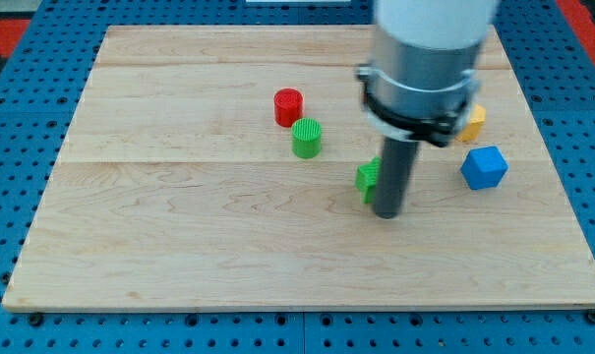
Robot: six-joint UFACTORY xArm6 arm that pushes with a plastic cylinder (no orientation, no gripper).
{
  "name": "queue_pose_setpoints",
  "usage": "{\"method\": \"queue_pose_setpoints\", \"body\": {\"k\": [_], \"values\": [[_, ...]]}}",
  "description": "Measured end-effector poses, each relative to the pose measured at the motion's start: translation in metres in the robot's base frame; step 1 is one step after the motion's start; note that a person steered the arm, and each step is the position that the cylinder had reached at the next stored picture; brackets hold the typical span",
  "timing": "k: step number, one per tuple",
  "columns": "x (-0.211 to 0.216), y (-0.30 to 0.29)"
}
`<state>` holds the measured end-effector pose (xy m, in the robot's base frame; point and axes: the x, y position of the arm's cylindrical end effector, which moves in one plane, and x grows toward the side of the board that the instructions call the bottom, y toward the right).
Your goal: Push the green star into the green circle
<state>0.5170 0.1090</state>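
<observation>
The green star (367,178) lies near the board's middle, partly hidden behind my rod. My tip (387,212) rests on the board right against the star's right and lower side. The green circle (307,138), a round ribbed block, stands up and to the left of the star, apart from it. A gap of bare wood lies between the two green blocks.
A red round block (288,106) stands just above and left of the green circle. A blue cube (484,167) sits at the view's right. A yellow block (472,122) peeks out behind the arm. The wooden board (179,246) lies on a blue pegboard surface.
</observation>
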Motion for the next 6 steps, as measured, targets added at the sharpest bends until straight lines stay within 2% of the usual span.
{"method": "queue_pose_setpoints", "body": {"k": [1,3,4,5,6], "values": [[-0.009,0.077],[-0.042,-0.073],[-0.039,-0.063],[-0.064,-0.062],[-0.083,-0.113]]}}
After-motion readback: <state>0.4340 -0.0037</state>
